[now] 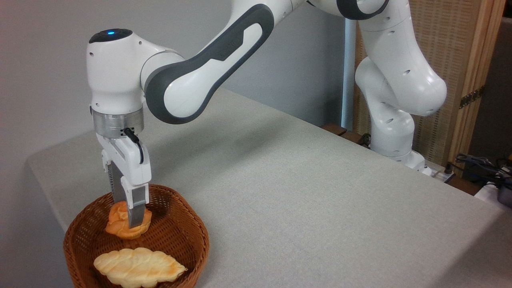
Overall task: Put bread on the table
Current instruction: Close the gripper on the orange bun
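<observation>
Over the near-left corner of the table point(304, 192), inside the wicker basket point(180, 240):

Item one, hand point(134, 218). I have it pointing straight down from the wrist, fingers dipped below the basket rim. One finger lies across the front of the bread; the other is hidden behind it. I read the fingers as still open around the bun, not yet pinching it, though the far side is out of my sight.

Item two, bread point(120, 226). Small, round, orange-golden, lobed top. It sits directly at the fingertips, not beside them, in the far half of the basket. Whether it rests on the basket floor or hangs just clear of it I cannot tell. Being round, it has no long axis to line up with.

Item three, braided loaf point(138, 267). Pale, leaf-shaped, lying left to right in the near half of the basket, apart from the bun and the hand.

Item four, open table. It lies to the right of the basket and beyond it. My judgement: the bun must rise straight up past the rim, then travel right.
</observation>
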`<control>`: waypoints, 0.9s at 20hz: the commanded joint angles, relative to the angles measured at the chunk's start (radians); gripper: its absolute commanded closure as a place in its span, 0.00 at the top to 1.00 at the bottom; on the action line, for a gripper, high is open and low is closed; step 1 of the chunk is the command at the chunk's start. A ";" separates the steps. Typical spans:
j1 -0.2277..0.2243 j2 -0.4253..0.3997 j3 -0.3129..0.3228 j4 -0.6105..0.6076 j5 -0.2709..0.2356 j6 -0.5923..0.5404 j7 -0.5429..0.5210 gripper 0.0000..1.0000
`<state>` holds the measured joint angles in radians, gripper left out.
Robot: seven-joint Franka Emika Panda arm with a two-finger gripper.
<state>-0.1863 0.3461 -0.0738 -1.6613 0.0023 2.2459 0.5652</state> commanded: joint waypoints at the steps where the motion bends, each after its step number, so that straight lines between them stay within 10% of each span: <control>1: 0.004 0.010 -0.008 0.008 0.015 0.014 -0.005 0.43; 18: 0.008 0.002 -0.008 0.021 0.015 0.012 -0.010 0.39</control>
<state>-0.1858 0.3468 -0.0739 -1.6583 0.0024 2.2460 0.5652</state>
